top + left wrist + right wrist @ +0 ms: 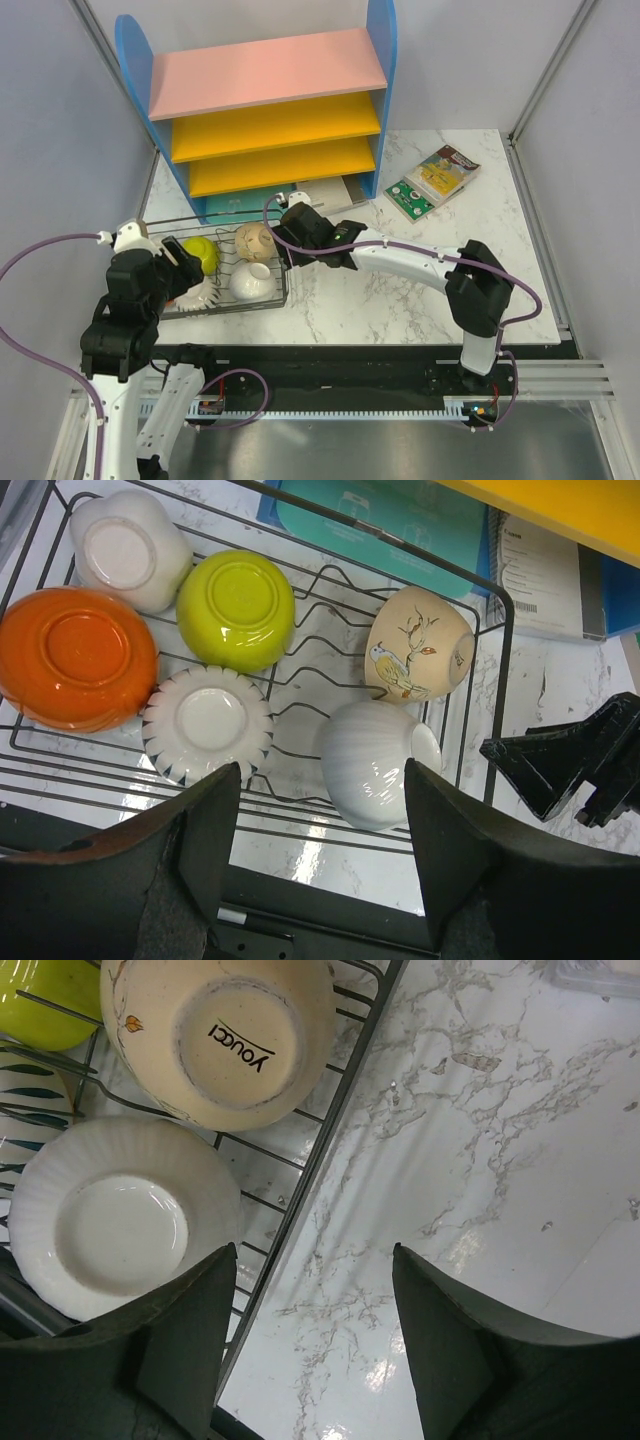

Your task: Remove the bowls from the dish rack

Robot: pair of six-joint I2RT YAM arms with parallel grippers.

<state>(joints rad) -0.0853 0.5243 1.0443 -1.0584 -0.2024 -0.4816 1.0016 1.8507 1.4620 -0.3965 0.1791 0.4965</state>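
The black wire dish rack (283, 290) sits at the table's left. In the left wrist view its right rim (503, 670) frames several upturned bowls: orange (75, 655), lime green (238, 608), small white (130, 548), scalloped white (208, 720), ribbed white (375, 760) and beige with a bird (415, 645). My left gripper (322, 770) hangs open above the rack's near side, holding nothing. My right gripper (313, 1250) is open over the rack's right edge (320, 1150), beside the beige bowl (235, 1040) and the ribbed white bowl (120, 1220). In the top view both the left gripper (185, 268) and the right gripper (290, 250) hover over the rack.
A blue shelf unit (270, 100) with pink and yellow boards stands right behind the rack. Two booklets (435, 180) lie at the back right. Bare marble tabletop (400, 290) stretches right of the rack. The other arm's black finger (570, 765) shows at the right of the left wrist view.
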